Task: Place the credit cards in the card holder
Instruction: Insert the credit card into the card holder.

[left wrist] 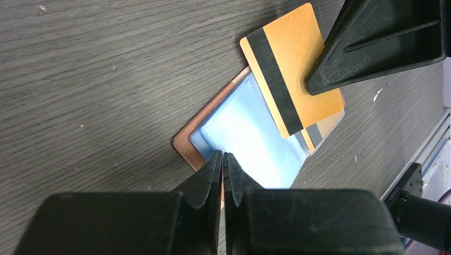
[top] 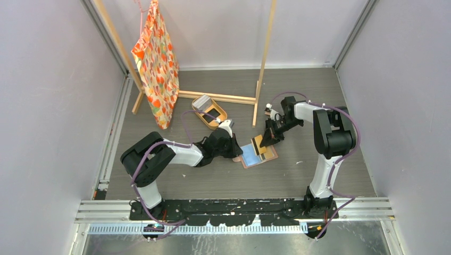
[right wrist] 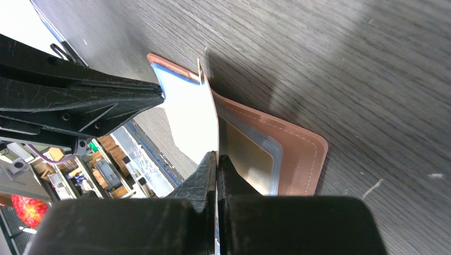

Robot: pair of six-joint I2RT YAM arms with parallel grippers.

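Pinching the gold card (left wrist: 298, 53), thin, stiff and probably slick, by one edge, the right gripper (right wrist: 217, 159) tilts it over the open, floppy-looking card holder (left wrist: 239, 133) on the table (left wrist: 106, 79), pinned at its corner by the closed left gripper (left wrist: 223, 159).

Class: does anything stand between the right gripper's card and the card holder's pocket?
Nothing visible does. The tan card in the right gripper overlaps the open card holder; the left gripper pinches its edge, aside.

Bright even light, soft shadows, white glare on the card holder's (left wrist: 239, 133) pockets
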